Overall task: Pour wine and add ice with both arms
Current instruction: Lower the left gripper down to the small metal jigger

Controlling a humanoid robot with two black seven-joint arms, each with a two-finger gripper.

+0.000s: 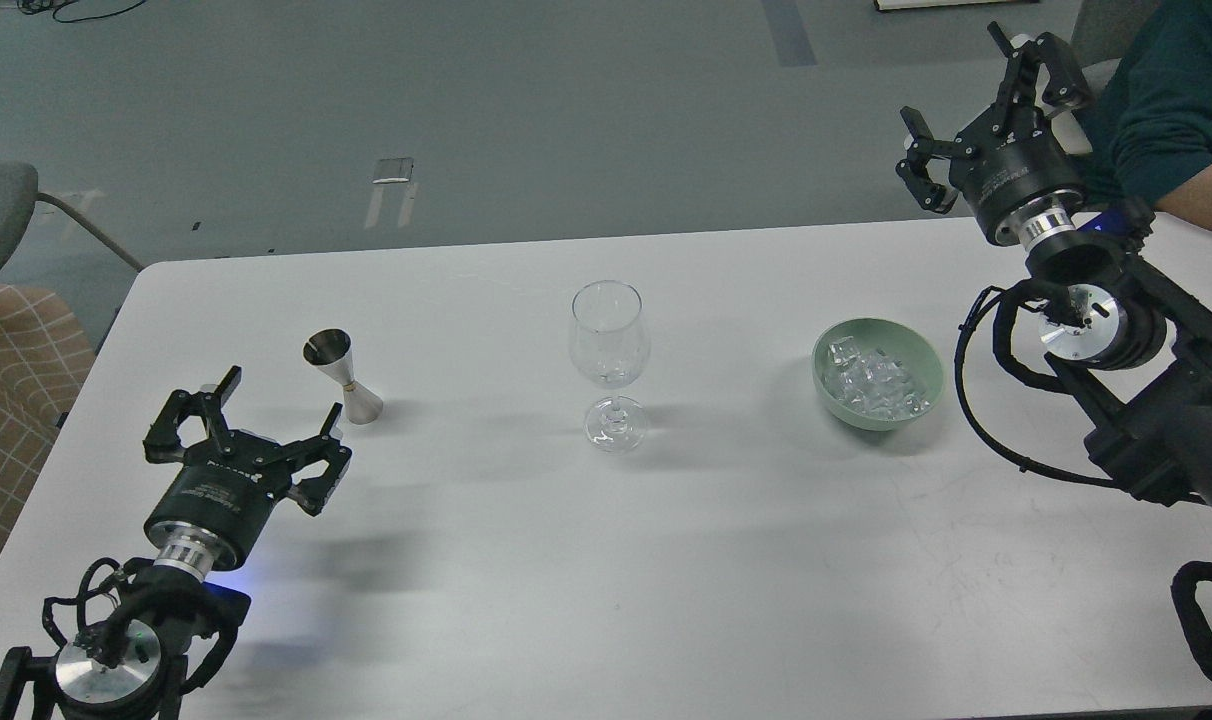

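On the matte white tabletop (526, 560) we see a clear, tulip-shaped stemmed wine glass (610, 362) at centre, with a polished hourglass-shaped metal jigger (343, 376) well to its left. The ice (874, 384), glassy cubes, lies heaped in a smooth pale-green bowl (832, 385) to the right. Our left gripper (256, 425) and right gripper (976, 105), black and clawed, both have jaws spread, holding nothing.

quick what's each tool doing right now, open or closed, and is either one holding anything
Left tool: open, holding nothing, just short of the jigger.
Right tool: open, holding nothing, raised beyond the bowl of ice.
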